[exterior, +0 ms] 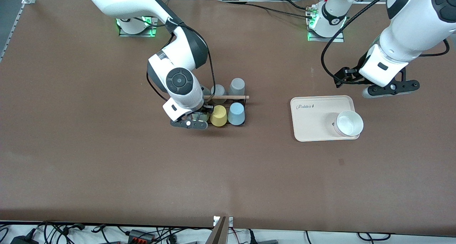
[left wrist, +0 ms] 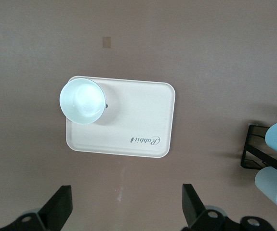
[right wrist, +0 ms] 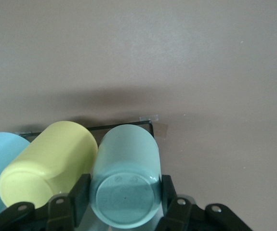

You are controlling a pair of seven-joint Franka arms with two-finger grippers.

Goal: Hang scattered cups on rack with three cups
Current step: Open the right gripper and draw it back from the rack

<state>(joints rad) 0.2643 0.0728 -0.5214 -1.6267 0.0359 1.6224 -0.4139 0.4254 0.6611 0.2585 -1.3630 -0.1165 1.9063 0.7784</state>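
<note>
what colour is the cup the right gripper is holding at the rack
Pale mint green cup, clearest in the right wrist view, beside the yellow cup.

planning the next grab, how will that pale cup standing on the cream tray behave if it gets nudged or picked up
The cup looks like a light, stiff tumbler, so a nudge would probably slide it along the tray. It stands at the tray's edge toward the left arm's end, so it might tip off. With no handle and smooth walls, it may slip. The left end effector is open; the right end effector holds the mint cup.
</note>
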